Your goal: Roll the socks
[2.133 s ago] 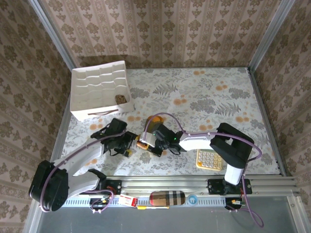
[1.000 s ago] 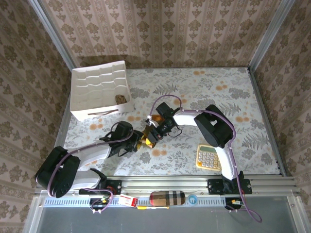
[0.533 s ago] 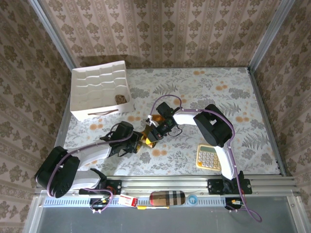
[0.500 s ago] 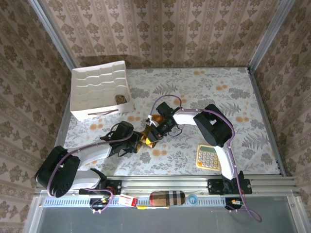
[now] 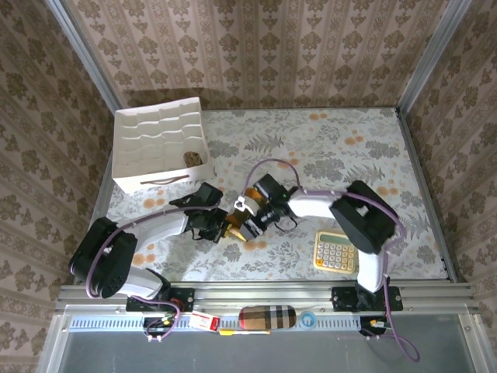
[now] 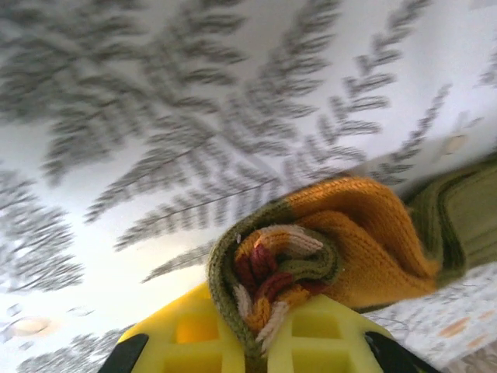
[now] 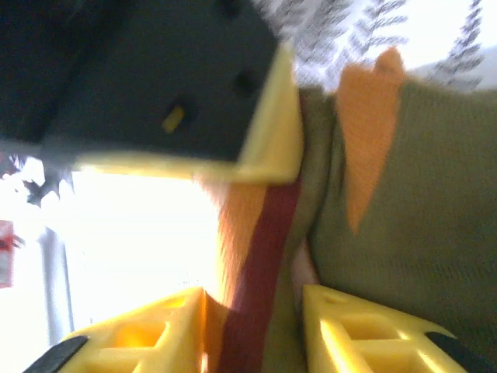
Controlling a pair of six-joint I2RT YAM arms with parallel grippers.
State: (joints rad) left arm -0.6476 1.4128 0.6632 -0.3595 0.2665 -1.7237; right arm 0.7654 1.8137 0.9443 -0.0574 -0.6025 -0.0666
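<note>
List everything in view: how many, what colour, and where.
olive sock: one, olive green with orange toe and stripes, table centre between the arms
brown bundle: one, brown, inside the box
divided box: one, white, far left
calculator: one, yellow, near right
plaid case: one, beige plaid, on the front rail
tablecloth: one, white with grey ferns, covering the table
left arm: one, white and black, jaws shut on the sock
right arm: one, white and black, jaws apart around the sock

White arms (image 5: 153,229), purple cables (image 5: 273,162), yellow claw pads (image 6: 194,336)
</note>
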